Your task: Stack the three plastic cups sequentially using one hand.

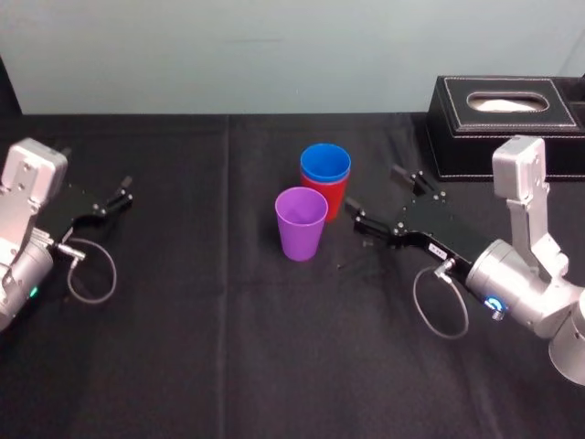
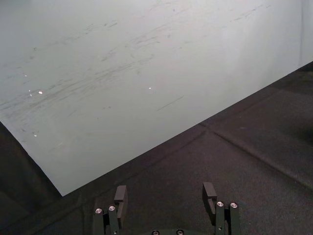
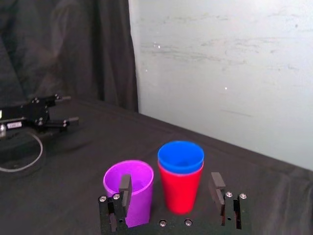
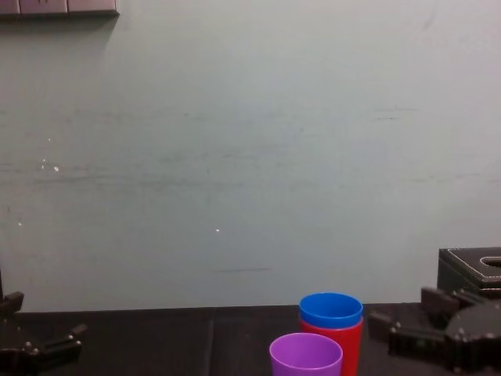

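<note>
Work surface: a table (image 1: 228,347) covered with black cloth is seen, with a pale wall (image 4: 235,157) behind it.
Blue cup (image 1: 325,163): it is seated upright inside the red cup, and only its upper band and rim are exposed.
Red cup (image 1: 333,198): it is stood upright near the middle of the table, towards the far side, and carries the blue cup.
Purple cup (image 1: 302,224): it is stood upright and alone, just beside the red cup, on the nearer side and towards the robot's left. Contact between the two cannot be told.
Right gripper (image 1: 375,194): it is held low over the cloth just to the right of the nested pair and is pointed at it. The fingers (image 3: 125,188) are spread wide and nothing is grasped. In the right wrist view the red cup is framed between them and the purple cup lies behind one finger; no cup is touched.
Left gripper (image 1: 119,196): it is parked at the left side of the table, well apart from the cups. Its fingers are released and nothing is held.
Black box (image 1: 507,110): it is placed at the far right of the table, beyond the right arm.
</note>
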